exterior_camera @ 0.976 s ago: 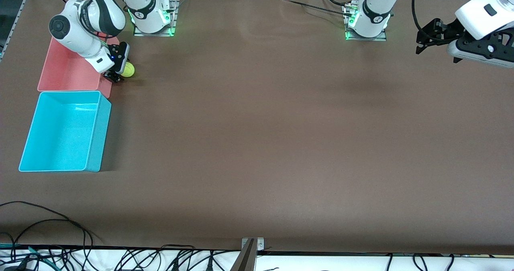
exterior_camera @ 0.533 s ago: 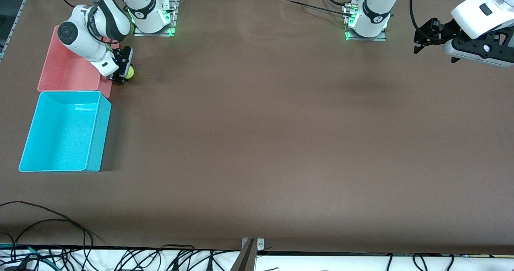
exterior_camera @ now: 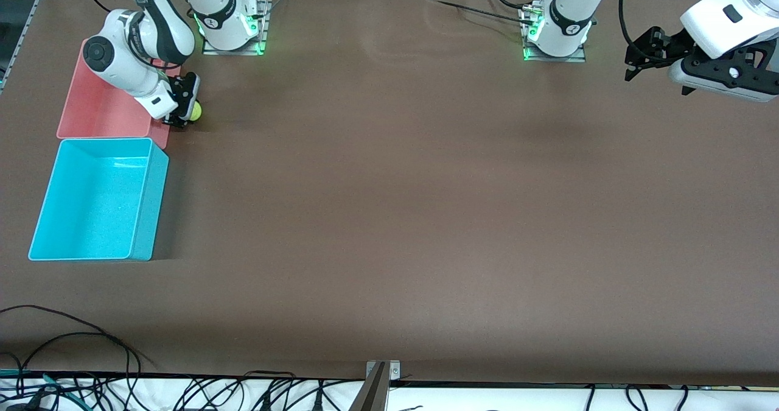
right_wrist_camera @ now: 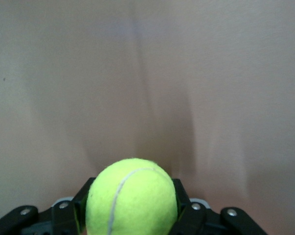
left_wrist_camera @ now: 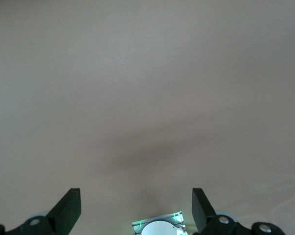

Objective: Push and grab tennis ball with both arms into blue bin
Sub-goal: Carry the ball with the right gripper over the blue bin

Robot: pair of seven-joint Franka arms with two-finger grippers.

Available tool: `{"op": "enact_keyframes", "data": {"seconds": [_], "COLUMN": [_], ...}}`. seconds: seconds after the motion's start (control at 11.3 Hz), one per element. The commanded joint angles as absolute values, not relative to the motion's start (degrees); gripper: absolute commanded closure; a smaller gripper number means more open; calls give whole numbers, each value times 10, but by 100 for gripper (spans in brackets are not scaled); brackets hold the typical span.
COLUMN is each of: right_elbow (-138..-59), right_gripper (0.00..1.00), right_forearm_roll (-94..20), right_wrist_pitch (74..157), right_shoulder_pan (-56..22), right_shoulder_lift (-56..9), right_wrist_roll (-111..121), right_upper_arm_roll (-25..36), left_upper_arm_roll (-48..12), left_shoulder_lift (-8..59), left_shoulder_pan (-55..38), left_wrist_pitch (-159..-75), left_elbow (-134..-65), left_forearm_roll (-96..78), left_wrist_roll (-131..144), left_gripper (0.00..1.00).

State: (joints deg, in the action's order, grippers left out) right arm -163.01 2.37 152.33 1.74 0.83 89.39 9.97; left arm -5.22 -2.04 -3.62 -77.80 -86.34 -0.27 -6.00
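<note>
Right gripper [exterior_camera: 185, 114] clasps tennis ball [right_wrist_camera: 131, 197]; left gripper [exterior_camera: 639, 58] waits, spread.

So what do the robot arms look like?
Both arms are white, rounded tubes with black bands at the joints. Each ends in a black two-finger gripper: the right gripper and the left gripper. Black cables loop along them, and green lights glow at their bases.

a wide brown table top [exterior_camera: 401, 192] fills nearly the whole front view, matte and evenly lit, with soft shadows. black cables [exterior_camera: 73, 362] lie tangled along its edge nearest the front camera, beside a small metal bracket [exterior_camera: 382, 371].
</note>
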Motion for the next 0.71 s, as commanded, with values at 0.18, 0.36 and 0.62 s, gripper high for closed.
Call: {"op": "enact_keyframes", "data": {"seconds": [0.18,0.36,0.62], "right_elbow": [-1492,-1412,-1335], "right_gripper": [89,89,89], "right_forearm_roll": [-11,-14,-12], "right_wrist_pitch": [1301,1215,1166], "right_shoulder_pan": [-48,-47,-41], "right_shoulder_lift": [58,55,29], "right_wrist_roll": [829,833,841], "right_upper_arm_roll": [89,96,137], "left_upper_arm_roll": [-55,-51,-54], "left_shoulder_lift": [-13,-13,-13], "left_shoulder_pan": [-39,-38,-38], "left_wrist_pitch": [-765,-765,-765], "left_elbow": [-843,-843,-843], "left_forearm_roll": [5,5,4], "left_wrist_roll": [-62,-62,-62], "left_gripper": [0,0,0]}}
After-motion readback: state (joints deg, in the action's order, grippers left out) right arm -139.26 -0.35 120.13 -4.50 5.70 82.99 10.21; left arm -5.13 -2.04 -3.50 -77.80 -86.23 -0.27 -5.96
